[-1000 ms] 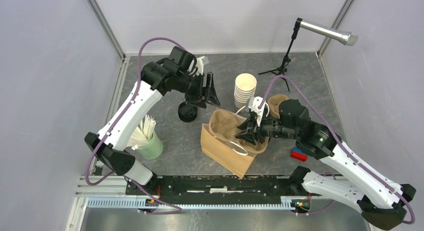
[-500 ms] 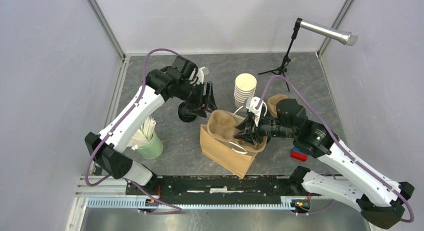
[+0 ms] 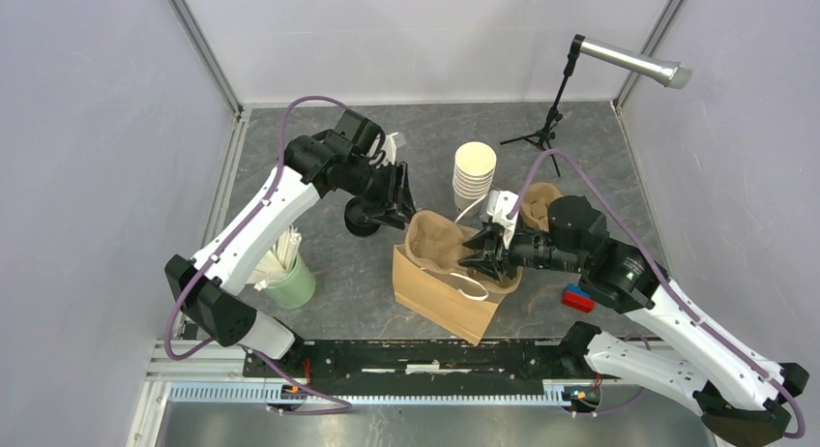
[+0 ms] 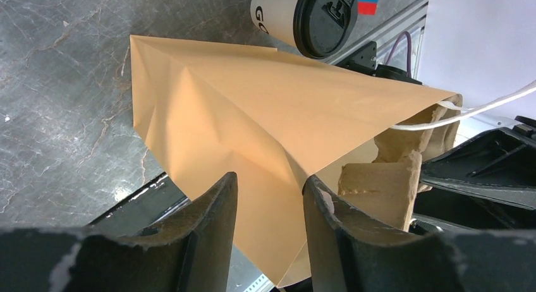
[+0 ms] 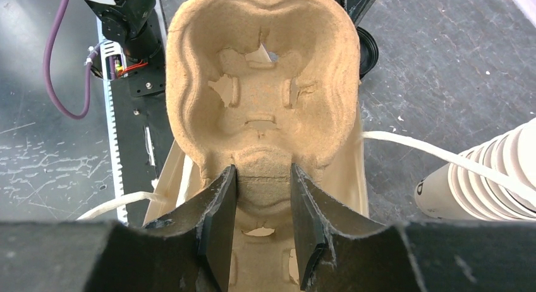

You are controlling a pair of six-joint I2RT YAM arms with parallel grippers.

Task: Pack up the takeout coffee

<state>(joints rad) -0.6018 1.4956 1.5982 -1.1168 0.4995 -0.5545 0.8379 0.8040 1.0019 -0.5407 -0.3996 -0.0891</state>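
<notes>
PACKING UNDER WAY: The right gripper (image 5: 262,172) is clamped on the middle ridge of a moulded brown pulp cup carrier (image 5: 262,71). The carrier sits in the mouth of an upright brown paper bag (image 3: 440,297) at mid-table. The left gripper (image 4: 268,183) hovers at the bag's 11 o'clock. Its fingers (image 4: 208,222) stand apart with a narrow gap, and we see the bag's edge between them.

The takeout coffee (image 4: 302,19), a cream-white paper cup with dark print and a round black plastic lid, shows only in the left wrist view. There it sits at 12 o'clock, past the far side of the bag and just beside a small red-and-blue block (image 3: 578,297). From above we find that block at the bag's 3 o'clock, with the cup itself hidden under the right arm (image 3: 619,268).

We judge the cup upright, its long axis vertical and its lid pointing the same way as the bag's mouth. It lies on the right arm's side, and the bag stands between it and the free left fingers. The nearer arm is the one holding the carrier.
</notes>
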